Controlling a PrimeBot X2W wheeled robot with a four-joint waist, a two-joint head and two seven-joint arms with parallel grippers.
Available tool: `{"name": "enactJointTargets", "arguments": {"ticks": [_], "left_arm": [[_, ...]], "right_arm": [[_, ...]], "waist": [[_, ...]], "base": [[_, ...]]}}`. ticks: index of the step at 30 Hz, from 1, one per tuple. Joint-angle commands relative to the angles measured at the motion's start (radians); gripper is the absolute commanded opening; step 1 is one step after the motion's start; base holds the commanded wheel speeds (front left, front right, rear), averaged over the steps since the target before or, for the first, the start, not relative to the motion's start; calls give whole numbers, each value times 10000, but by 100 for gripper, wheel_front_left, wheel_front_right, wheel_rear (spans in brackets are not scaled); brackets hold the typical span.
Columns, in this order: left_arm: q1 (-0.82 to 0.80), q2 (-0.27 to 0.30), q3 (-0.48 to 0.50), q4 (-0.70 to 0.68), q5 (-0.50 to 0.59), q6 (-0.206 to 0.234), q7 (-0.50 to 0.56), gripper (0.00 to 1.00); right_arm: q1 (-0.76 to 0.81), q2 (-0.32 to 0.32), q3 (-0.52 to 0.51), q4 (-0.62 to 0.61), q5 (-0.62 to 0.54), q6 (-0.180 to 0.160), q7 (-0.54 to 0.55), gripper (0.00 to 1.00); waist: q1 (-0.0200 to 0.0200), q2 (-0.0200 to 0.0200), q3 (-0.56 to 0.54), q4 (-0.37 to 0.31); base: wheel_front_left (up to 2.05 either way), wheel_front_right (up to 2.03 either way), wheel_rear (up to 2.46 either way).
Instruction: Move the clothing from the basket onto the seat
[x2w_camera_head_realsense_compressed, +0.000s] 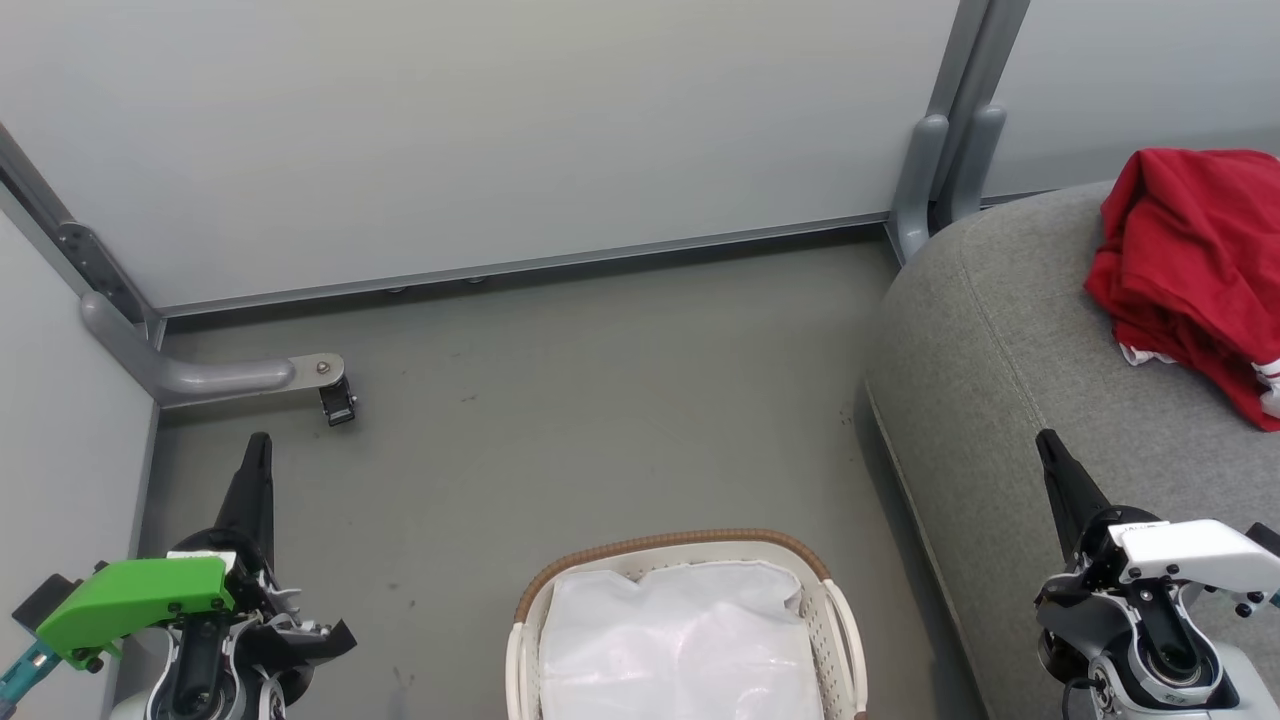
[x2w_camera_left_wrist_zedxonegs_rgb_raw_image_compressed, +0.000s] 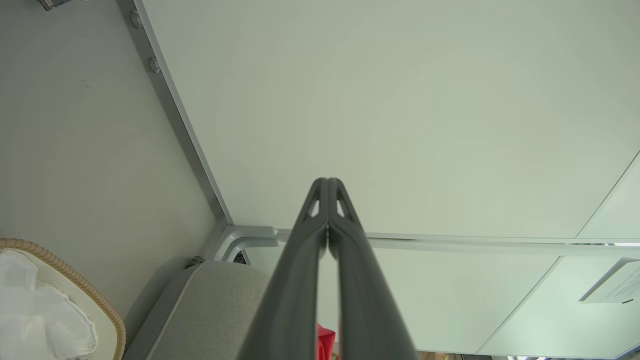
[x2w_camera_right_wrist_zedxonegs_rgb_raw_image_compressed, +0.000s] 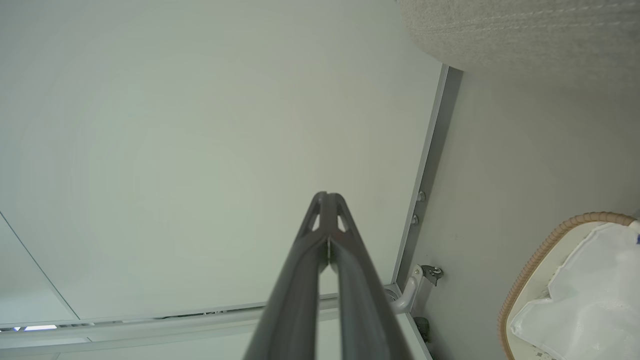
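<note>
1. Clothing, one crumpled bright red heap with white trim at its edge, lies on the single grey seat at far right. How many garments make up the heap cannot be told.
2. One white basket with a brown woven rim stands on the floor at near centre, just left of the seat. It holds one crinkled white liner.
3. Two claws are counted: the left claw at near left and the right claw at near right. Each has its two dark fingers pressed together and holds nothing, and both are well apart from the clothing.
4. The head view takes in only part of the heap, while the left wrist view catches a mere red sliver of it low between the fingers, past the seat's corner.
5. The right wrist view shows the seat's woven edge, the basket rim and the liner, but none of the red.
6. One caster bracket sits at far left on the grey frame foot.
</note>
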Motion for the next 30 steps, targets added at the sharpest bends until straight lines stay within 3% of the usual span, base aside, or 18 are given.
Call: {"name": "enactJointTargets", "arguments": {"ticks": [1, 30], "left_arm": [[-74, 62, 14, -25, -9, 4, 37, 0], [-73, 62, 12, -26, -10, 5, 36, 0]], "right_arm": [[-29, -74, 13, -36, 38, 0, -35, 0], [12, -323, 354, -79, 359, 0, -294, 0]], "waist": [[0, -1, 0, 0], [0, -1, 1, 1]], "base": [[0, 0, 0], [0, 0, 0]]}}
